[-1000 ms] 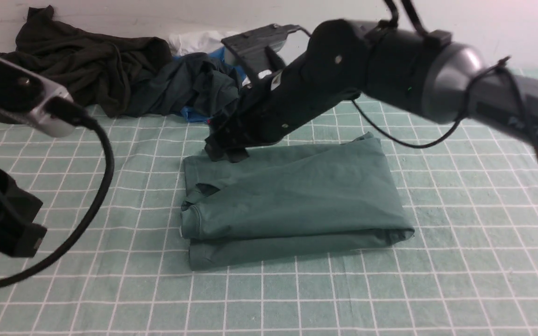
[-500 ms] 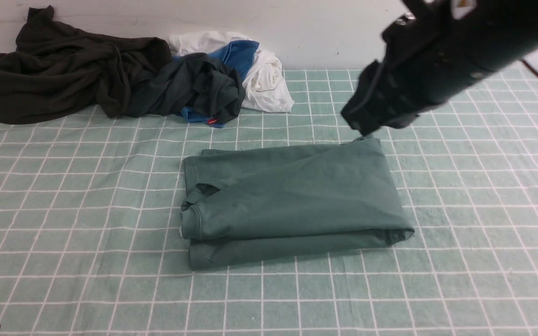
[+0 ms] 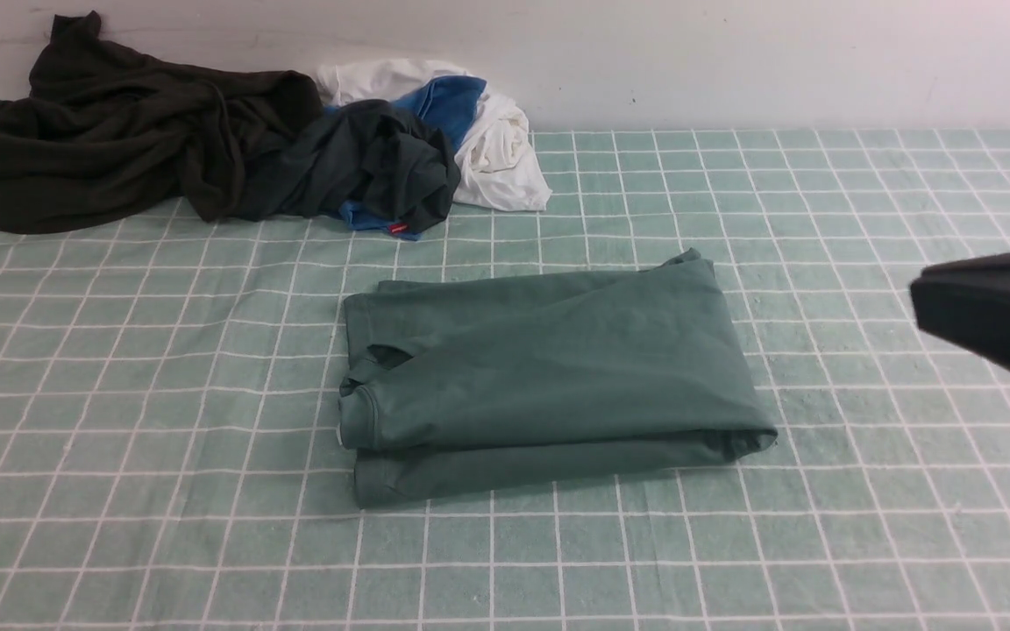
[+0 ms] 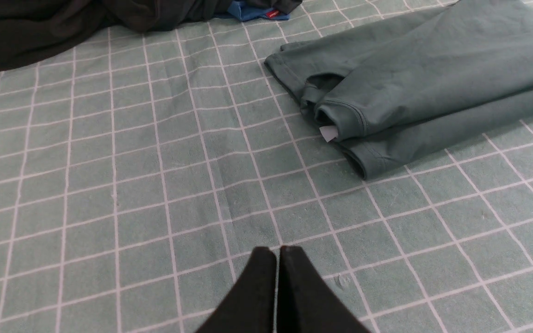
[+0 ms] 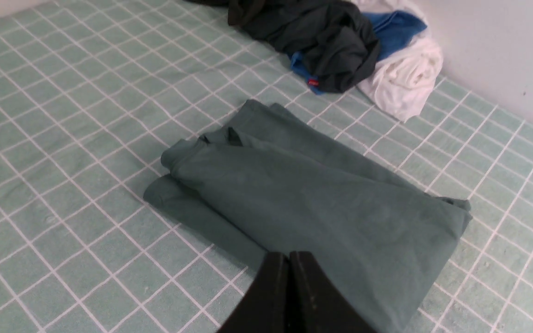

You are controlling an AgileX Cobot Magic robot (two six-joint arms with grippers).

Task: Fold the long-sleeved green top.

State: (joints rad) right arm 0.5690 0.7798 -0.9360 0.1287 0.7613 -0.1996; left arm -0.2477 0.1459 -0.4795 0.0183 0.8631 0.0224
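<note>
The green long-sleeved top [image 3: 549, 377] lies folded into a rectangle in the middle of the checked cloth; its logo is hidden. It also shows in the left wrist view [image 4: 424, 83] and the right wrist view [image 5: 322, 203]. My left gripper [image 4: 277, 252] is shut and empty, above bare cloth well short of the top's neck end. My right gripper [image 5: 288, 255] is shut and empty, raised to the right of the top. In the front view only a dark part of the right arm [image 3: 996, 315] shows at the right edge; the left arm is out of view there.
A heap of clothes lies at the back left by the wall: a blackish-olive garment [image 3: 119, 131], a dark teal-green garment [image 3: 365, 162], a blue one [image 3: 448, 96] and a white one [image 3: 496, 149]. The green checked cloth [image 3: 163, 438] covers the table.
My right arm has swung from over the top's far left corner up and back to the right edge. My left arm has left the front view. The top has not moved.
</note>
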